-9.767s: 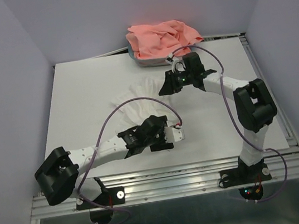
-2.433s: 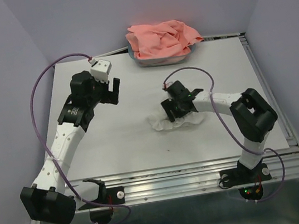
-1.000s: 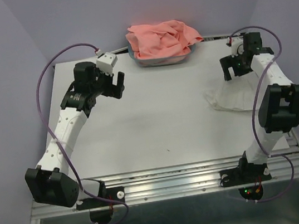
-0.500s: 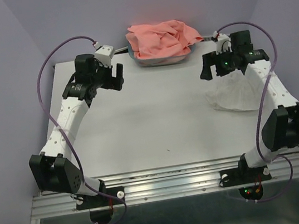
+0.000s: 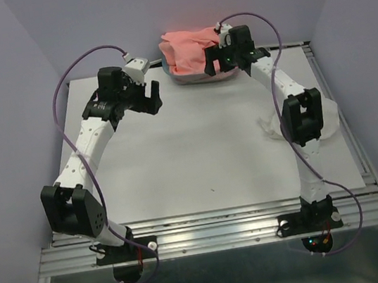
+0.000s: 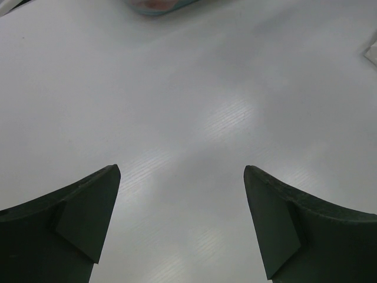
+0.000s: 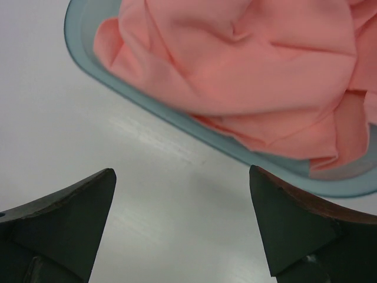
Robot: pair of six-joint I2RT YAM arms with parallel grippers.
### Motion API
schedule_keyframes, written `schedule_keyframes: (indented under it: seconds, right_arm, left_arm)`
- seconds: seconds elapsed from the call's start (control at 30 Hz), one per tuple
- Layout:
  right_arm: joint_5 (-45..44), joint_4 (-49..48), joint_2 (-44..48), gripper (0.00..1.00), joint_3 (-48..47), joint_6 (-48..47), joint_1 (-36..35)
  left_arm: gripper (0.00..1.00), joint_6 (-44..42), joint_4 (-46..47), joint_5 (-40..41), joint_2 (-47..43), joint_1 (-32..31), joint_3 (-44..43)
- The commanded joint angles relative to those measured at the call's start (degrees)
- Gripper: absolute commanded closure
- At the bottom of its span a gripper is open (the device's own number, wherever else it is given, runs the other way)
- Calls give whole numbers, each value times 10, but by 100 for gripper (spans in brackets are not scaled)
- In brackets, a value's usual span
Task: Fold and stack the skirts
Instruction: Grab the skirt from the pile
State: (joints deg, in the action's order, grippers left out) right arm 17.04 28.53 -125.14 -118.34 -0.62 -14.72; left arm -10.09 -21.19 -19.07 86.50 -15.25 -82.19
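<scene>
Right tool (image 7: 181,177): jaws stood wide apart with nothing between them. It hovered just above the near rim of the teal tub (image 7: 177,121), looking down on that rim and the strip of surface in front of it.

Left tool (image 6: 182,171): jaws also wide and empty, over bare surface (image 5: 197,147) to the left of the tub, near it but not touching.

Salmon skirt (image 7: 247,71): heaped in the tub and filling it, bunched in loose folds that rose above the rim. One lobe of cloth came down to the near rim, just beyond the right tool's tips.

White skirt (image 5: 270,126): on the surface well to the near right of the tub, partly hidden behind the right arm. I could not tell how neatly it lay.

Handling, my judgement: the salmon skirt looked light, soft and limp. I expected it to sag and trail from any single pinch and to unfurl as it left the tub. Its layers overlapped, so a deep bite would likely catch several at once. I could not pick out a waistband or hem. The best hold seemed the raised fold nearest the near rim, pinched shallow. The tub looked light too and might slide or lift with the cloth. A second hold from the left tool would help spread the skirt.
</scene>
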Motion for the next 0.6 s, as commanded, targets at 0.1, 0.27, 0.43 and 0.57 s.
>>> schedule_keyframes:
  seconds: [0.1,0.27,0.43,0.57]
  right_arm:
    - [-107,-265,-112,0,-104,75,-27]
    - [-112,-368,-208,1,-165,73,-37]
    - [-123,-456,-279,0,-185,73,-57]
    - [-140,-457,-325,0,-247,48,-69]
  left_arm:
    - [1,8,0,-26,-50,8,26]
    - [2,10,5,-26,-67,9,48]
    - [1,12,9,-31,-80,11,67]
    - [1,13,5,-33,-85,12,73]
